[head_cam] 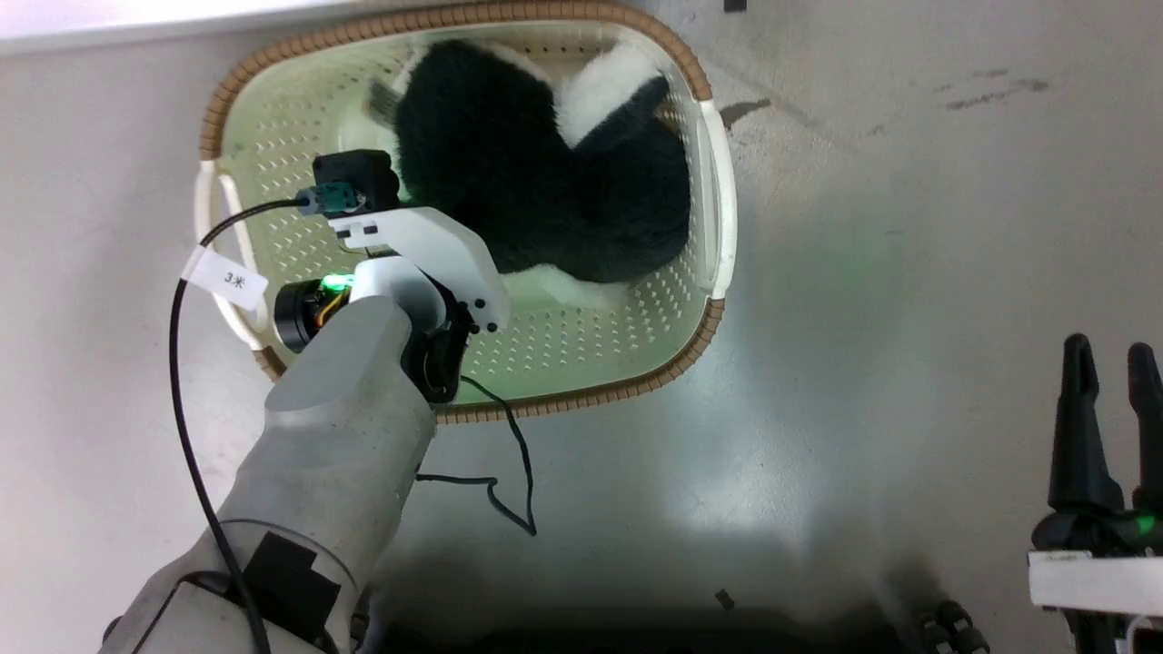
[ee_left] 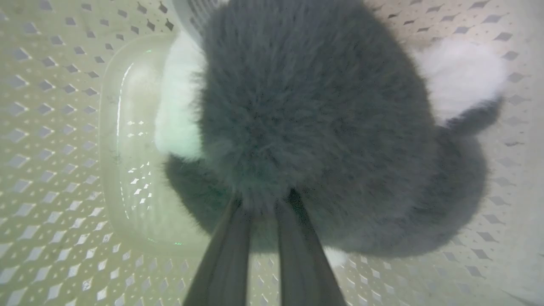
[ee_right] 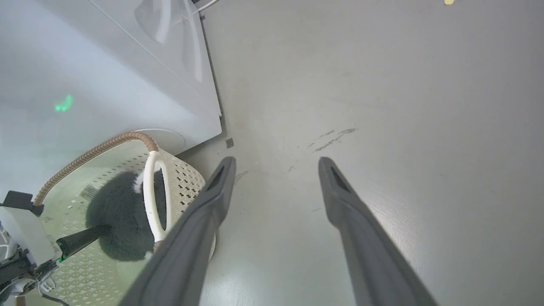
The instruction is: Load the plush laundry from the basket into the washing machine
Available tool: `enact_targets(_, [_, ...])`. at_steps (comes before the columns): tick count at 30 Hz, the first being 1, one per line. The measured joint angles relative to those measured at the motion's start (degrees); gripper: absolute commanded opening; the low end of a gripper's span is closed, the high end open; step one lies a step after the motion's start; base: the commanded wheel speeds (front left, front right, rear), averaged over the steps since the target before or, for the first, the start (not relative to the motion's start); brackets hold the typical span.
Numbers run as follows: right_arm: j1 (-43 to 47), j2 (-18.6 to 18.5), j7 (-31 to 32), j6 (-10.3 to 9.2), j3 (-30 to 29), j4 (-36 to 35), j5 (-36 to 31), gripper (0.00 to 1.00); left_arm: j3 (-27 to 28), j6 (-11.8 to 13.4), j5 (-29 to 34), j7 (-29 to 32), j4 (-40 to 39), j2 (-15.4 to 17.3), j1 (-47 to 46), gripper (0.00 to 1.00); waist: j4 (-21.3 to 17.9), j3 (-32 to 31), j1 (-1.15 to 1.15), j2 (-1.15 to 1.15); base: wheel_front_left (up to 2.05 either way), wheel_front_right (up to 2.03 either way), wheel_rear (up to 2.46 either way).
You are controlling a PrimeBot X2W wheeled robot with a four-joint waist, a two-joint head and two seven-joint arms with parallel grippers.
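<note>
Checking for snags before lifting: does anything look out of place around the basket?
A thin black cable trails from the left arm over the brown rim of the cream perforated basket and loops loose on the grey floor; it could snag.

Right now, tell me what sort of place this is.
Probably a laundry area, perhaps a test room: a white washing machine stands beside a perforated basket on a bare grey floor, with plush laundry inside the basket.
</note>
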Motion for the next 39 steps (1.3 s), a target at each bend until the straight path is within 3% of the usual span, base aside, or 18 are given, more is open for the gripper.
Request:
enact_targets(10, [-4.5, 0.0, 0.5, 0.00, 1.9, 4.2, -1.2, 1.00, -1.6, -1.3, -3.3, -1.5, -0.1, -0.3, 2.9, 0.00, 1.2, -6.2, 0.00, 0.00, 0.00, 0.00, 0.00])
enact_targets(29, [-4.4, 0.0, 0.3, 0.00, 4.8, 15.6, -1.6, 1.00, -3.8, -3.0, -5.3, -5.0, 0.7, -0.3, 12.5, 0.00, 3.7, -26.5, 0.00, 0.00, 0.00, 0.00, 0.00])
enact_targets(39, [-2.3, 0.0, -0.1, 0.00, 5.2, 19.3, -1.1, 1.00, -2.8, -2.5, -4.3, -6.5, -3.4, 2.9, 18.0, 0.00, 5.1, -38.2, -0.01, 0.00, 0.00, 0.00, 0.00])
